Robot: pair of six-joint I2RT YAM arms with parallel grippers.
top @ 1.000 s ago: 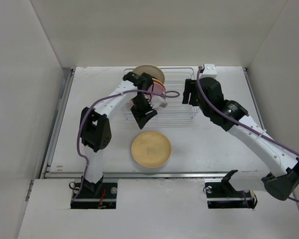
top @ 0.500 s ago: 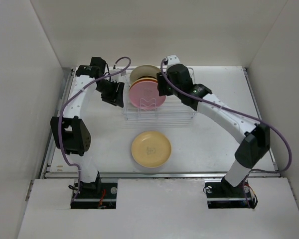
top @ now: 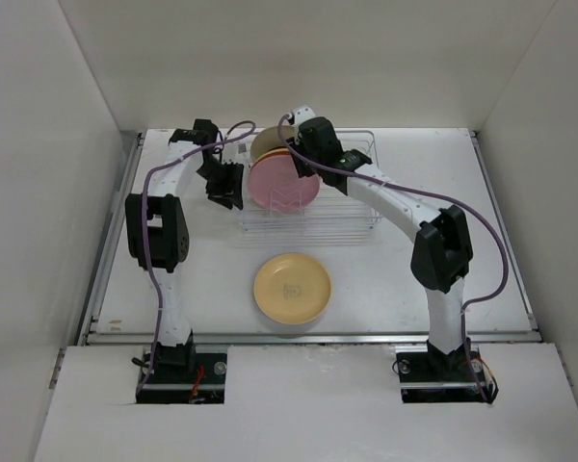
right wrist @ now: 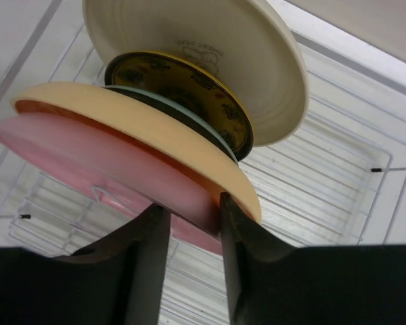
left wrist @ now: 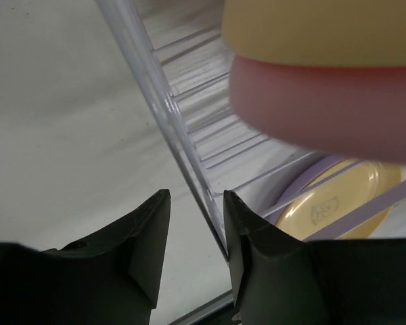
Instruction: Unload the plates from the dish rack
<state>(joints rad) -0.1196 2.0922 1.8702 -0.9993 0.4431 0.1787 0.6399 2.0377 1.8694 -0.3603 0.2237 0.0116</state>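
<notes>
White table [top: 414,269]: pink plate [right wrist: 88,152] (upper centre) is being clamped by right gripper [right wrist: 193,206], rack [left wrist: 152,81] straddled by open left gripper [left wrist: 196,200]; lift-out is not yet enabled.

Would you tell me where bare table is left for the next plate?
Bare table lies between the yellow plate and the right arm, and left of that plate too. It is crowded at the dish rack's left end, around the pink plate.
</notes>
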